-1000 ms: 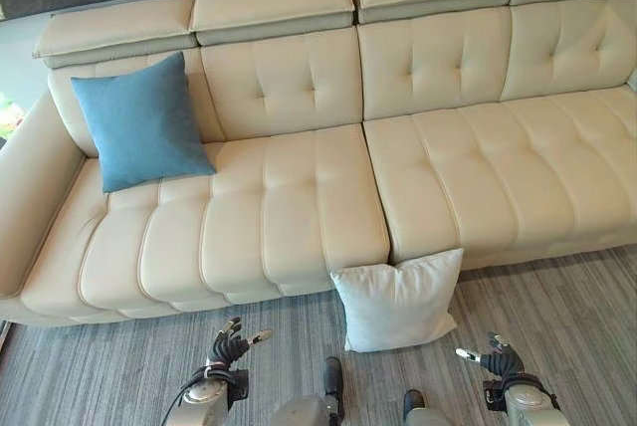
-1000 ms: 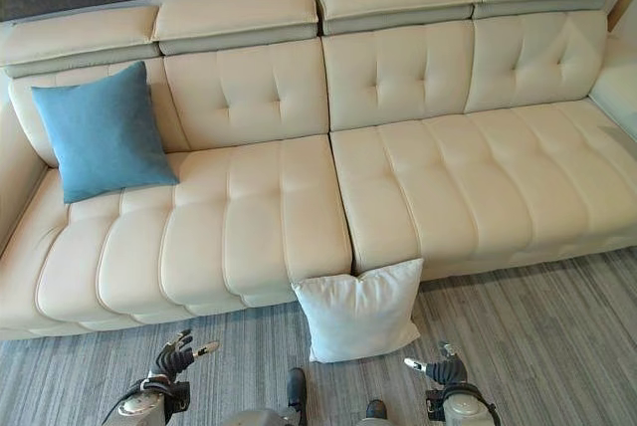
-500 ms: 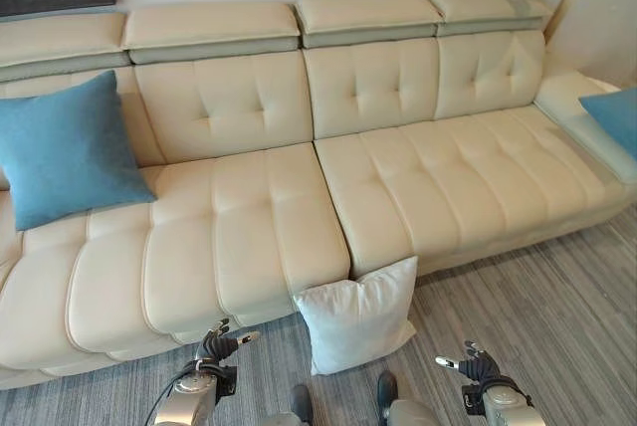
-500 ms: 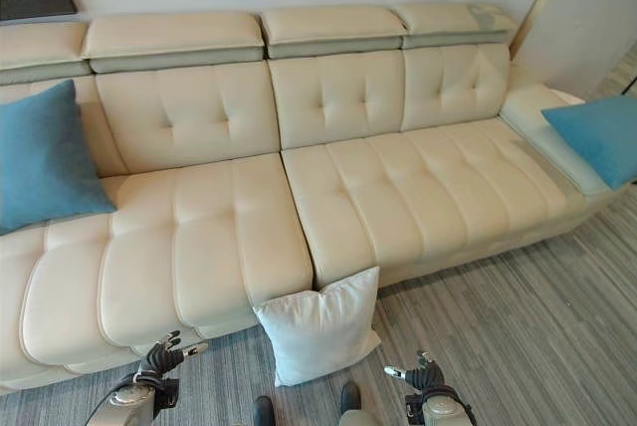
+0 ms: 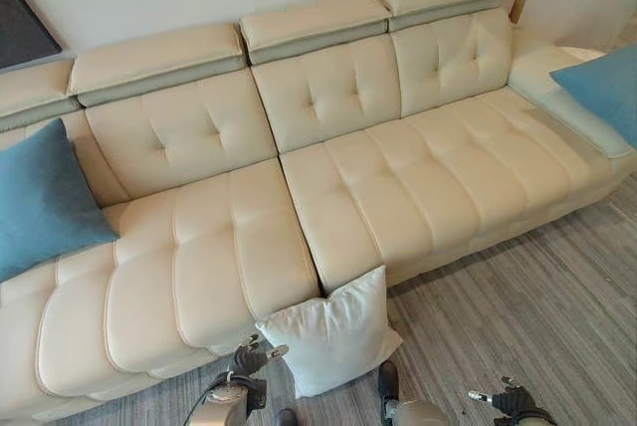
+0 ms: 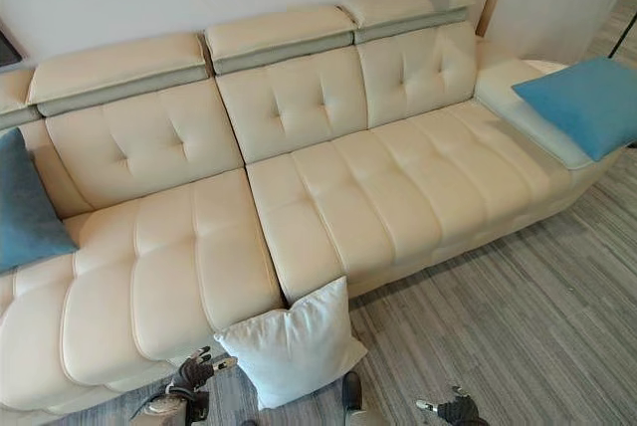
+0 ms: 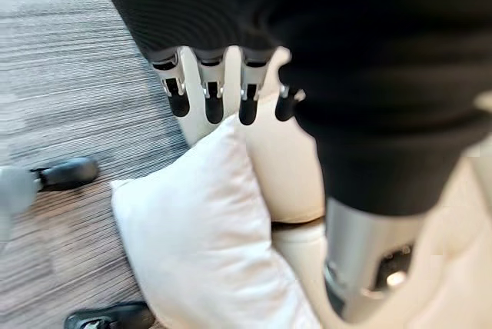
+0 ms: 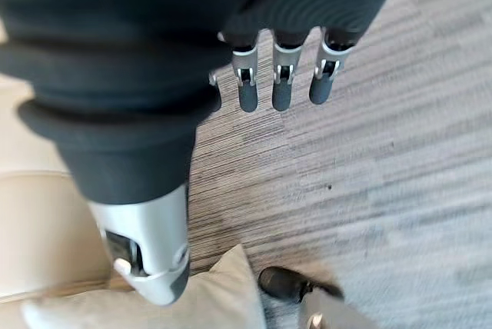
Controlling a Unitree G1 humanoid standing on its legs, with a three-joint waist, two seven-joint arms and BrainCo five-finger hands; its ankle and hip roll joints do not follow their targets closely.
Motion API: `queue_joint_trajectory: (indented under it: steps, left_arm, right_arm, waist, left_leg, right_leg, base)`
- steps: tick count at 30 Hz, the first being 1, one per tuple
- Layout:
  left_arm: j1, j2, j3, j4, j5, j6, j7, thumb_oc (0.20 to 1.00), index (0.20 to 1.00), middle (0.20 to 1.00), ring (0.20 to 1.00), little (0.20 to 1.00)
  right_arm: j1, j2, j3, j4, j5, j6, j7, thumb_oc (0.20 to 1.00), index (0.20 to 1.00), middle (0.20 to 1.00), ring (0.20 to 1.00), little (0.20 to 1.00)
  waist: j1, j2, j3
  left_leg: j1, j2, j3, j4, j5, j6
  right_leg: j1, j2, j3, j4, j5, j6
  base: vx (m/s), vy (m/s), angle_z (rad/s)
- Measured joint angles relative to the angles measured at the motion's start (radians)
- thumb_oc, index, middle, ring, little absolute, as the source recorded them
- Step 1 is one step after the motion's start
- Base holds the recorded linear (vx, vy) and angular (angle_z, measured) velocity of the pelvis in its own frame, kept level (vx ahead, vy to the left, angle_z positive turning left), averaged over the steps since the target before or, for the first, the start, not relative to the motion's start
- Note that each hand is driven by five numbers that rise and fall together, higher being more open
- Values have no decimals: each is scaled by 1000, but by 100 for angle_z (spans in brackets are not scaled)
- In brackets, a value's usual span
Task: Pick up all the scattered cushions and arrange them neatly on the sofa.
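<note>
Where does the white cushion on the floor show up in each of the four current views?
Left eye view: white cushion at bottom centre, on the floor, leaning against the sofa front below the seat seam.
Right eye view: bottom centre-left, same spot.
Left wrist view: just past the left hand's fingers, the cushion against the sofa.
Right wrist view: only a corner at the frame edge.
Shared landmark: the gap between the two seat sections.

A home living room: long cream leather sofa (image 5: pixel 328 197), scatter cushions (image 5: pixel 328 331), grey striped carpet (image 5: pixel 537 317)
</note>
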Motion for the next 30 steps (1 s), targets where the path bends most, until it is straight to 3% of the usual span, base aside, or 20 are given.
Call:
queue_joint_trajectory:
  steps: [1, 2, 6, 11, 13, 15, 17, 21, 25, 30]
  left_arm:
    - [-6, -7, -1, 4, 0, -1, 4, 1000, 1000, 1000, 1000, 1000]
    - [-23, -17, -1, 9, -3, -3, 12, 1000, 1000, 1000, 1000, 1000]
    - [-46, -26, 5, 19, -73, -7, 45, 1000, 1000, 1000, 1000, 1000]
    - [-100, -21, 4, 90, -110, -19, 87, 1000, 1000, 1000, 1000, 1000]
    - [-193, -14, 3, 172, -111, -24, 114, 1000, 1000, 1000, 1000, 1000]
    - [-261, -12, -1, 218, -120, -28, 121, 1000, 1000, 1000, 1000, 1000]
    - [-513, 10, -41, 427, -204, -43, 165, 1000, 1000, 1000, 1000, 1000]
    - [-801, 82, -41, 420, -290, -96, 208, 1000, 1000, 1000, 1000, 1000]
    - [-1017, 158, -75, 420, -348, -131, 237, 1000, 1000, 1000, 1000, 1000]
    - [-1185, 182, -145, 378, -352, -142, 314, 1000, 1000, 1000, 1000, 1000]
  right_arm:
    - [-9, -9, 0, -1, 0, 0, -5, 1000, 1000, 1000, 1000, 1000]
    - [-33, -17, -1, -4, 0, 0, -8, 1000, 1000, 1000, 1000, 1000]
    - [-82, -10, 35, -65, 1, -5, -28, 1000, 1000, 1000, 1000, 1000]
    - [-168, 23, 84, -68, 1, -6, -48, 1000, 1000, 1000, 1000, 1000]
    - [-270, 50, 99, -8, 21, -12, -83, 1000, 1000, 1000, 1000, 1000]
    - [-332, 56, 103, 29, 30, -16, -98, 1000, 1000, 1000, 1000, 1000]
    - [-571, 43, 143, 234, 79, -15, -165, 1000, 1000, 1000, 1000, 1000]
    - [-934, -26, 127, 311, 184, -67, -249, 1000, 1000, 1000, 1000, 1000]
    - [-1178, -74, 172, 292, 275, -120, -274, 1000, 1000, 1000, 1000, 1000]
    - [-1291, -108, 248, 234, 293, -137, -307, 1000, 1000, 1000, 1000, 1000]
  waist:
    - [-4, 4, 8]
    - [-3, 29, 20]
    - [-7, 40, 58]
    - [-2, 8, 93]
    - [0, -28, 144]
    - [6, -41, 171]
    - [-1, -56, 208]
    - [-1, -52, 348]
    - [-1, -61, 392]
    - [-3, -70, 407]
  left_leg:
    - [-23, 3, -2, 9, 7, -1]
    - [-39, 2, -2, 12, 18, -5]
    - [-80, -17, -3, 2, 26, -23]
    - [-147, -59, 5, -5, 28, -22]
    - [-218, -79, 15, 11, 56, -19]
    - [-255, -84, 17, 18, 64, -24]
    - [-440, -103, -6, 111, 58, -23]
    - [-623, -115, -17, 172, 78, -35]
    - [-862, -107, -27, 299, 71, -35]
    - [-1055, -96, -31, 432, 46, -38]
  right_leg:
    - [-10, -1, -10, 0, -1, -5]
    - [-20, -5, -25, 0, 1, -8]
    - [-57, -32, -47, 0, 5, -10]
    - [-168, -71, -11, 63, 8, -5]
    - [-265, -90, 20, 110, 17, 5]
    - [-306, -95, 31, 126, 24, 12]
    - [-478, -127, 36, 221, 11, 6]
    - [-665, -147, 45, 291, 24, -13]
    - [-889, -143, 77, 367, 39, -42]
    - [-1063, -147, 90, 454, 25, -59]
  base:
    - [3, -36, 42]
    - [12, -34, 43]
    - [10, 31, 17]
    - [-59, 32, -7]
    - [-94, -35, -7]
    - [-111, -42, 7]
    - [-109, -24, 32]
    - [-32, -2, 14]
    - [49, -50, -4]
    - [67, -50, -1]
